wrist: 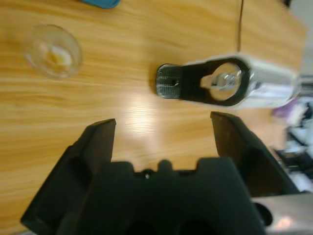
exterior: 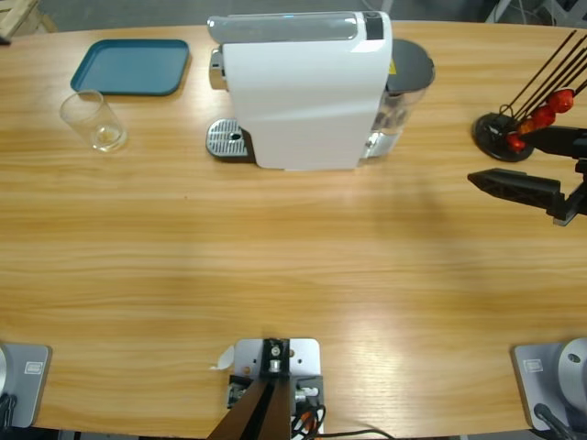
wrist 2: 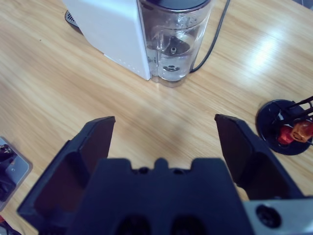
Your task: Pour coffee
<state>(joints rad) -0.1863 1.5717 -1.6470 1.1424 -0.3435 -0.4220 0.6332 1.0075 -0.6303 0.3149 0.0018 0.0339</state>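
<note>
My left hand (wrist: 164,129) hangs above the surface (wrist: 98,98) with its jaws wide apart and nothing between them. Past its fingertips lies the coffee machine (wrist: 230,83), its grey drip tray (wrist: 168,81) nearest me and the round spout opening showing in the black front. Off to the left of that hand, well apart from the machine, stands the glass (wrist: 51,51), clear and empty. A corner of the blue tray (wrist: 100,2) shows just beyond the glass.

My right hand (wrist 2: 164,129) is also wide open and empty. Ahead of it is the white side of the machine (wrist 2: 110,29) with the clear water tank (wrist 2: 173,41) at its back and a black cable (wrist 2: 215,32) running away from the tank. To the right of this hand, near its right jaw, sits a black round stand (wrist 2: 281,127) with black sticks carrying red-orange beads (wrist 2: 293,132).

From above, my right hand (exterior: 523,188) comes in at the right edge, just beside the stand (exterior: 500,133), well apart from the machine (exterior: 303,87). The glass (exterior: 92,121) stands far across the surface (exterior: 293,266) from it, just beside the blue tray (exterior: 130,66). My left hand is out of that view.
</note>
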